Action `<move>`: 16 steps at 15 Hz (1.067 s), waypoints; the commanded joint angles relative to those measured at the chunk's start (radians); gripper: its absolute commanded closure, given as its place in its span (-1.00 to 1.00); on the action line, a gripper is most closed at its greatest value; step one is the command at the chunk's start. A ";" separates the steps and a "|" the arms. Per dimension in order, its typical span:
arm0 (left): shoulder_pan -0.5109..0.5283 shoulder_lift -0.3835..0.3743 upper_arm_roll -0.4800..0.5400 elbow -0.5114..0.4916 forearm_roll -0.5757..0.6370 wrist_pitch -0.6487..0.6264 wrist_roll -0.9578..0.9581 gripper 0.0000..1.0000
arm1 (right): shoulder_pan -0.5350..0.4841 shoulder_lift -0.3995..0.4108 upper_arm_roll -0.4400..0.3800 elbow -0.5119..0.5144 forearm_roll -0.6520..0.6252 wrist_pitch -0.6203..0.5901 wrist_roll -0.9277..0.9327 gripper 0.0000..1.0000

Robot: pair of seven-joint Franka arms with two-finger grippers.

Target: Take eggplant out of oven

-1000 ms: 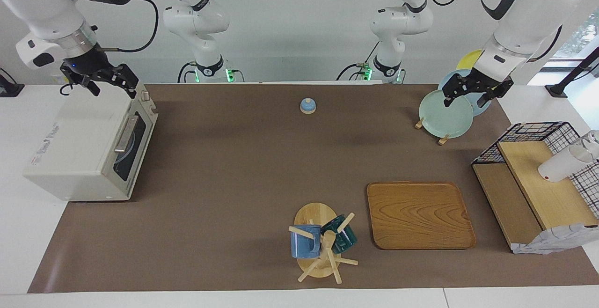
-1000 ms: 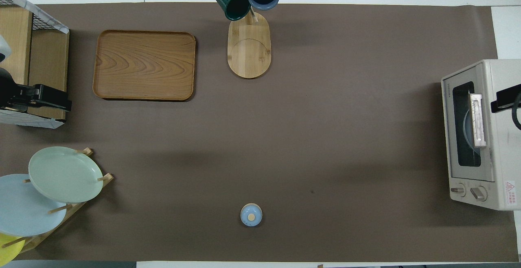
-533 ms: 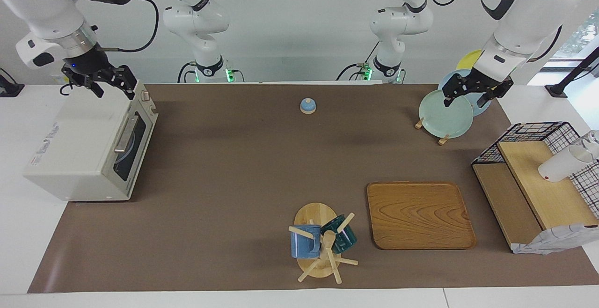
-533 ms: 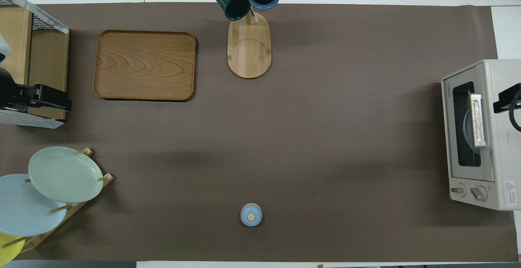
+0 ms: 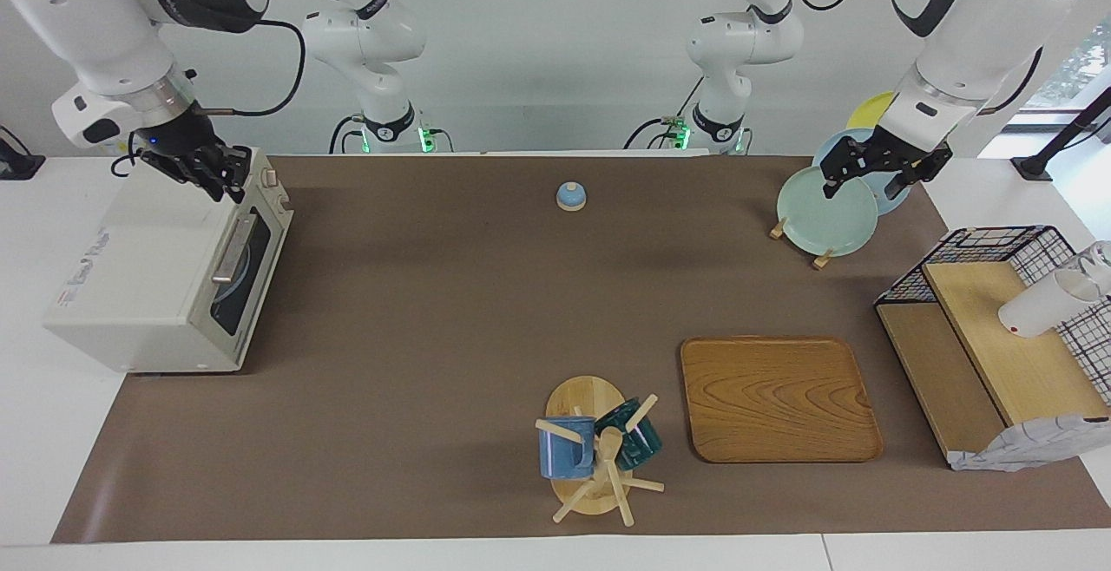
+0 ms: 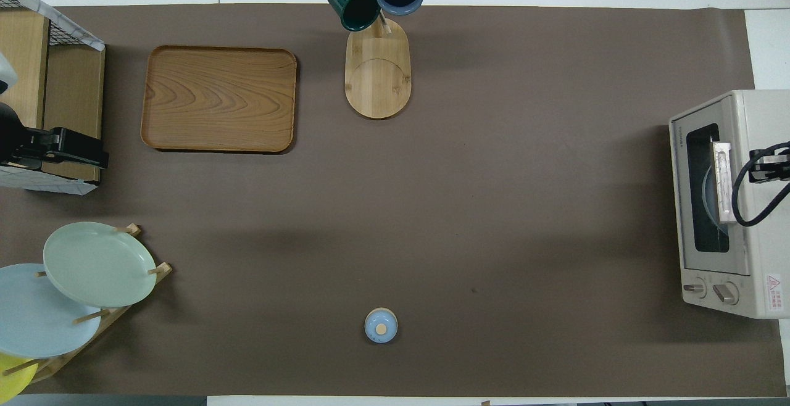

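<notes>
The off-white oven stands at the right arm's end of the table with its door shut and its bar handle across the dark window. It also shows in the overhead view. Through the glass only a pale plate edge shows; the eggplant is hidden. My right gripper hangs just over the oven's top, by the door's upper edge, and shows in the overhead view beside the handle. My left gripper is open and empty, waiting beside the plate rack.
A green plate, a blue one and a yellow one stand in the rack. A wooden tray, a mug tree and a small blue lidded pot sit on the brown mat. A black wire basket shelf holds a white cup.
My right gripper has turned at the wrist and moved a little toward the oven's door edge. The left arm, the oven and its door have not moved.
</notes>
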 commanded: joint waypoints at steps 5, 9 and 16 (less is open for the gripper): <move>0.003 -0.007 0.000 -0.004 0.018 0.002 0.008 -1.00 | -0.033 0.046 0.008 -0.089 -0.024 0.144 0.089 1.00; 0.003 -0.007 0.000 -0.004 0.018 0.002 0.008 -1.00 | -0.027 0.063 0.008 -0.091 -0.024 0.155 0.126 1.00; 0.003 -0.007 0.000 -0.004 0.018 0.002 0.008 -1.00 | -0.031 0.060 0.008 -0.155 -0.024 0.202 0.123 1.00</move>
